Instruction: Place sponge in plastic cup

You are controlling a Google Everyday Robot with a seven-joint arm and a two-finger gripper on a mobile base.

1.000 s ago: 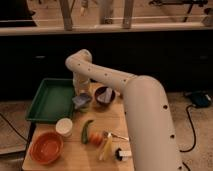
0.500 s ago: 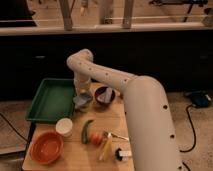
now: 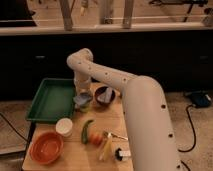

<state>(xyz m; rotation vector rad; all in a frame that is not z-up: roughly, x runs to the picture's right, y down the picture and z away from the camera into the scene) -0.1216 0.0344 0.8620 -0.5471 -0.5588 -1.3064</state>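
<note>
The sponge (image 3: 81, 99) is a bluish-grey block right under my gripper (image 3: 82, 93), which points straight down at the table's back edge. The sponge sits at the mouth of the small pale yellow-green plastic cup (image 3: 85, 106), whose rim shows just below and to the right of it. I cannot tell whether the sponge rests in the cup or hangs just above it. My white arm (image 3: 130, 95) reaches in from the lower right.
A dark purple-brown bowl (image 3: 105, 95) stands right of the cup. A green tray (image 3: 50, 100) lies to the left. In front are a white cup (image 3: 64, 126), an orange bowl (image 3: 46, 146), a green vegetable (image 3: 86, 131), an orange fruit (image 3: 96, 138) and a fork (image 3: 118, 135).
</note>
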